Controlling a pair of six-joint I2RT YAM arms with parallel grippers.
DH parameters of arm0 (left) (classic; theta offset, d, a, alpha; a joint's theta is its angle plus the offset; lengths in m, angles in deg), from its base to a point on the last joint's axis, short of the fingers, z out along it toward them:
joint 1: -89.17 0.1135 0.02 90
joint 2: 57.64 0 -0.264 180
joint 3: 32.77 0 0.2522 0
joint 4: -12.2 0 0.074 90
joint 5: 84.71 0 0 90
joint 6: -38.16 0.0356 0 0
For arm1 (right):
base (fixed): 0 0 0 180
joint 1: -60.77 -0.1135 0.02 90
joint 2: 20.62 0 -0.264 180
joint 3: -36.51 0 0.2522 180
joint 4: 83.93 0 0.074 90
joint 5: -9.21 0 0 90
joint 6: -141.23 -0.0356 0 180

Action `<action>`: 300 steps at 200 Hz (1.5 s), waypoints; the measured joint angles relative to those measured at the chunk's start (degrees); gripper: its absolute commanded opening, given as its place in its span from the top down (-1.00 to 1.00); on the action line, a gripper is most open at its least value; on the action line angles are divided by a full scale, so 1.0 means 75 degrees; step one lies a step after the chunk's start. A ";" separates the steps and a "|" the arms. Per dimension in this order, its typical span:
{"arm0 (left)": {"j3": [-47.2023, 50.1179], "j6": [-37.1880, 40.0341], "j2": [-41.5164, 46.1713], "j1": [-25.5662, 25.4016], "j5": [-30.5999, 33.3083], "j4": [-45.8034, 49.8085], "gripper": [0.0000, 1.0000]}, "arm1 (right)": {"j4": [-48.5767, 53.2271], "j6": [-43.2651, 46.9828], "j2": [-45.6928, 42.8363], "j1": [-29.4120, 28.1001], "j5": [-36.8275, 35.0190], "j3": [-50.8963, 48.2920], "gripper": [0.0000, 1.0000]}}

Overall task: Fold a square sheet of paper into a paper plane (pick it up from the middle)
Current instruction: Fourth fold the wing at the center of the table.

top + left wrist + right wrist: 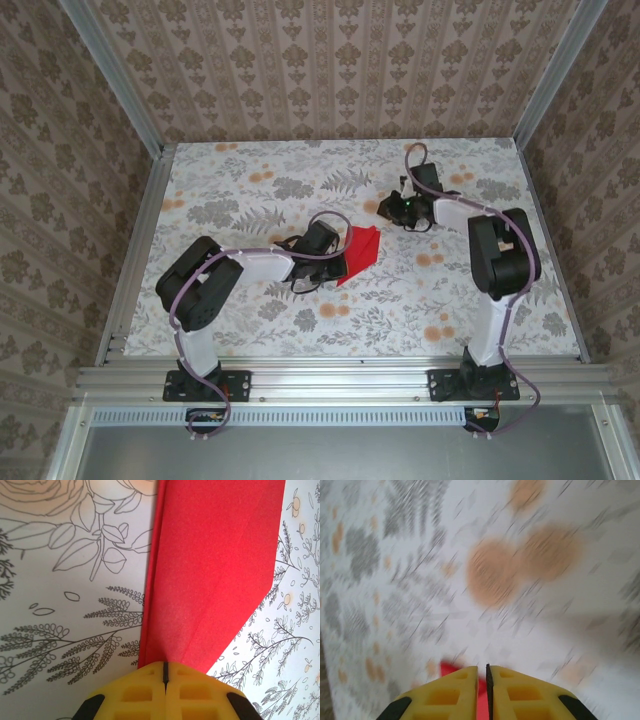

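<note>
The red sheet of paper point(360, 250) lies folded near the middle of the table, a long narrow shape with one slanted edge. My left gripper point(338, 250) is at its left end, shut on the paper. In the left wrist view the yellow jaws point(165, 664) meet on the near tip of the paper point(210, 570), which runs away from them with a crease down its length. My right gripper point(385, 208) hangs just beyond the paper's far corner. The right wrist view is blurred. There its jaws point(482, 667) stand a narrow slit apart, with red paper point(447, 669) showing behind and through the gap.
A floral-patterned cloth point(250, 190) covers the table. Aluminium rails point(135, 250) and patterned walls close it in on the left, right and back. Both arm bases point(205, 385) sit on the front rail.
</note>
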 measured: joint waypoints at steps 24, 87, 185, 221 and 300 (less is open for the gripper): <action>-0.0047 0.0000 0.0000 -0.0017 -0.0003 0.0111 1.00 | -0.0236 -0.0172 -0.0472 -0.0539 0.0312 -0.0627 0.69; -0.0082 0.0000 0.0023 -0.0012 -0.0093 0.0227 0.92 | -0.0498 -0.0399 0.0131 -0.1099 0.0746 -0.0994 0.74; 0.0108 -0.0038 0.0134 0.0201 -0.1035 -0.0592 0.63 | -0.0562 -0.0350 0.0393 -0.1052 0.0921 -0.1058 0.75; 0.0108 -0.0035 0.0050 0.0195 -0.1113 -0.0455 0.62 | -0.0484 -0.0338 0.0446 -0.1052 0.0921 -0.0970 0.75; 0.0428 -0.0035 0.0073 0.0181 -0.1046 -0.0589 0.68 | -0.0175 -0.0338 0.0545 -0.1026 0.0918 -0.0755 0.75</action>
